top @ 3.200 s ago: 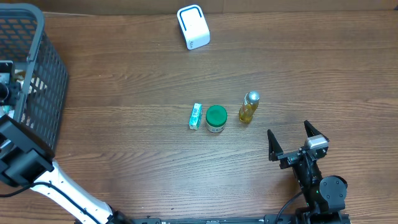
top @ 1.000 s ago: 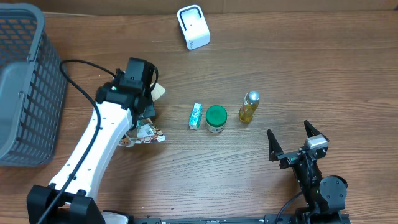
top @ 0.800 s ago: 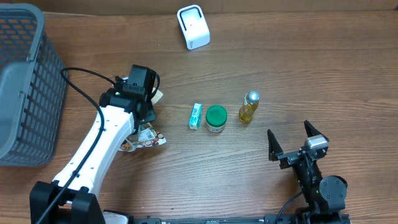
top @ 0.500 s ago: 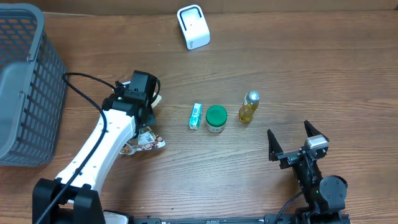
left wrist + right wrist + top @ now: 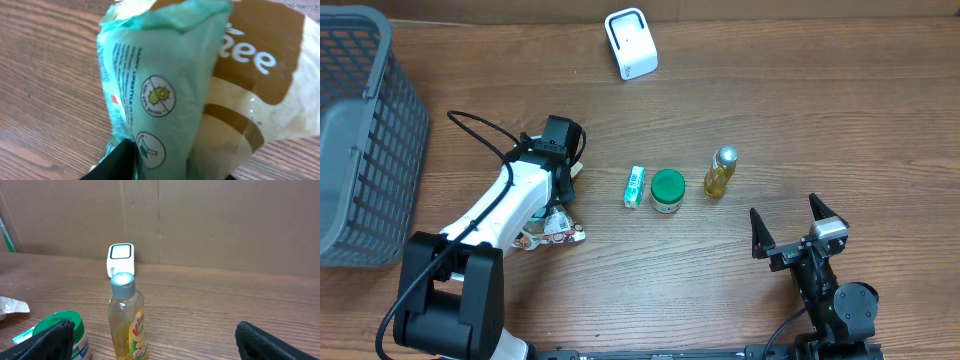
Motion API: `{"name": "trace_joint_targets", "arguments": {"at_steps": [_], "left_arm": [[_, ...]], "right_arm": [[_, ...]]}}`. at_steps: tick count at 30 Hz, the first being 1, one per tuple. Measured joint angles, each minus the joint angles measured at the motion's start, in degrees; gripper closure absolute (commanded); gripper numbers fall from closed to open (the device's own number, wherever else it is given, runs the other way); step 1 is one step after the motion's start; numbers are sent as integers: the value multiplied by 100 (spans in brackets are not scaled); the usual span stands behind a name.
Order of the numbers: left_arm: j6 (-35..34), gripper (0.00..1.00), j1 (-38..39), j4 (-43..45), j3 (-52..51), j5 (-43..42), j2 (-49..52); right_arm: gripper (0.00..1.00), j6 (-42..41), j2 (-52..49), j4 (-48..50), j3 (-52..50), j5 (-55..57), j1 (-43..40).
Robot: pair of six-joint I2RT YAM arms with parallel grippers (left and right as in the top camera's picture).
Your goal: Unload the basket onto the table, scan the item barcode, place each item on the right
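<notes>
1. Right gripper (image 5: 785,215): nearest the base edge. Its fingers are spread wide and hold nothing. It sits clear of the goods, probably so that the other arm has room to work.
2. Left gripper (image 5: 558,200): bent down over the snack pouch (image 5: 556,230), which lies on the table (image 5: 770,110) beneath the arm. One black finger (image 5: 119,161) sits against a separate teal packet lying on the pouch. Whether the fingers clamp the packet or merely flank it cannot be told. No barcode shows on the side facing the wrist camera.
3. Row beyond: small teal packet (image 5: 635,187), green-lidded jar (image 5: 667,190) and yellow bottle (image 5: 720,172). The packet and jar sit just beside each other, the bottle a little apart; all three appear to be waiting their turn.
4. Basket (image 5: 405,130): far left.
5. Scanner (image 5: 631,43): at the far edge, well apart from the pouch, which probably has to be carried to it.
</notes>
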State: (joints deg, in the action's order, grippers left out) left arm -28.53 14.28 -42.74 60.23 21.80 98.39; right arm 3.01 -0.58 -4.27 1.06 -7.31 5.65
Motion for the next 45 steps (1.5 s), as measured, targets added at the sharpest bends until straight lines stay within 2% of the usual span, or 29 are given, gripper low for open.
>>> {"name": "trace_joint_targets", "arguments": {"at_steps": [1,2,8,20,25,28,29,30,31,32,35,38,45], "left_arm": [[57,8,0,20,0,13,0],[87,1,0,39,0,24,0],[111,0,0,-243,133,11,0],[479,0,-35,-1818,2476,-485,-87],[610,0,-348,-2011,2927,-1167,-114],[671,8,-595,-2070,2973,-1499,-131],[691,14,-686,-2114,2973,-1567,-131],[774,25,-817,-2205,2973,-1622,-131],[817,28,-922,-2260,2973,-1668,-131],[894,39,-1023,-2299,2973,-1690,-131],[1121,47,-1266,-2350,2970,-1722,-131],[1292,48,-1449,-2302,2798,-1779,-153],[1416,59,-1438,-1880,1729,-2100,-175]], "right_arm": [[0,0,0,0,0,0,2],[0,2,0,0,0,0,0],[0,-2,0,-2,0,2,2],[0,0,0,-2,0,2,2],[0,2,0,-2,0,2,2],[0,0,0,-2,0,2,2],[0,-2,0,0,0,0,2],[0,4,0,0,0,0,2],[0,2,0,0,0,2,2],[0,-2,0,-2,0,0,2],[0,2,0,0,0,2,0],[0,0,0,-2,0,2,2],[0,0,0,2,0,0,0]]}}
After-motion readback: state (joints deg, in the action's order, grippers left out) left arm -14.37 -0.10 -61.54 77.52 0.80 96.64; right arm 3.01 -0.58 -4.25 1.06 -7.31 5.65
